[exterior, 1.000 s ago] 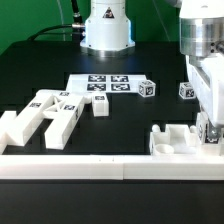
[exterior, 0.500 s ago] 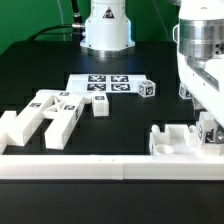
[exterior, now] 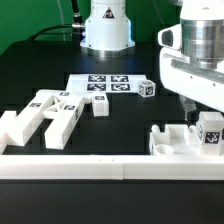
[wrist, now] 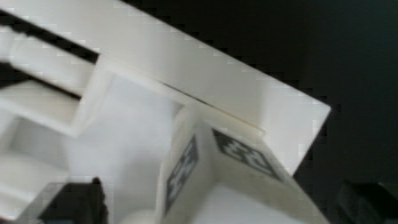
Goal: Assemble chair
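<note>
Chair parts lie in two groups in the exterior view. A white slab piece [exterior: 172,139] sits at the front right, with a tagged white piece [exterior: 211,133] standing on its right end. My gripper [exterior: 198,106] hangs open just above that piece, touching nothing. In the wrist view the tagged piece [wrist: 240,160] fills the space between the two dark fingertips [wrist: 71,203], which stand wide apart, and the gripper [wrist: 217,206] is open around it. Several more white leg and bar pieces [exterior: 45,115] lie at the front left.
The marker board [exterior: 100,84] lies flat at mid-table. A small tagged block [exterior: 148,89] and another [exterior: 100,107] sit near it. A long white border rail [exterior: 100,166] runs along the front edge. The arm's base [exterior: 106,28] stands at the back.
The gripper has opened and let go of the tagged piece. The piece stays standing on the slab.
</note>
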Tool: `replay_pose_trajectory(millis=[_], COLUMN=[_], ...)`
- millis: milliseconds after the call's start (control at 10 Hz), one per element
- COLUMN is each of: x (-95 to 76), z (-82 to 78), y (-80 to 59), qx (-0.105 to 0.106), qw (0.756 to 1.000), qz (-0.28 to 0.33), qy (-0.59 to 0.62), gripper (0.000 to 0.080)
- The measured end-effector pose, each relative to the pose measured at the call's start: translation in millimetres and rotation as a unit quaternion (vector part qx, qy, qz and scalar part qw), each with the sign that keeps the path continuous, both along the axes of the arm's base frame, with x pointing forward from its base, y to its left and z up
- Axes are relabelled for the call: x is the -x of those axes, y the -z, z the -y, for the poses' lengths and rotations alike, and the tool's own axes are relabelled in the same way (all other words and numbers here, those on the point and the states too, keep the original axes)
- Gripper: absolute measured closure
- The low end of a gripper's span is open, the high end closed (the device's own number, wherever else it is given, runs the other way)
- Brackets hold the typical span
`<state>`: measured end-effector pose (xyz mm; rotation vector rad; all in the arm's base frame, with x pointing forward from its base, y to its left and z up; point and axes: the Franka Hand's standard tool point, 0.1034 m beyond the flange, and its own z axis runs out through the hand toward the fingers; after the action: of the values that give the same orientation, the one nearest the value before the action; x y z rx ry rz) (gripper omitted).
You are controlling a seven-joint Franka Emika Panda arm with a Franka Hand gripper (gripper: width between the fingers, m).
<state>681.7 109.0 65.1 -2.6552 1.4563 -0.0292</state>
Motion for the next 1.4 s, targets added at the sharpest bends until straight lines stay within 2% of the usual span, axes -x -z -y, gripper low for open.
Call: replay_pose_trajectory(millis=[400,800,1200,1300,1400], x=[2.3,2.5,0.8,0.4,0.5], z=[-5.2,-5.3,-1.2,1.4,1.0], y=[0.1,0.3,-1.0,-1.0,-1.0], qx=[0.026,0.059,0.072,0.073,0.073], qw=[0.985,0.931,0.871,0.865,0.867], qz=[0.004,0.012,0.016,0.017,0.017], qy=[-0.17,-0.36,-0.485,-0.496,-0.493], gripper=[0.0151,0.0151,0.0151,0.0151,0.0292])
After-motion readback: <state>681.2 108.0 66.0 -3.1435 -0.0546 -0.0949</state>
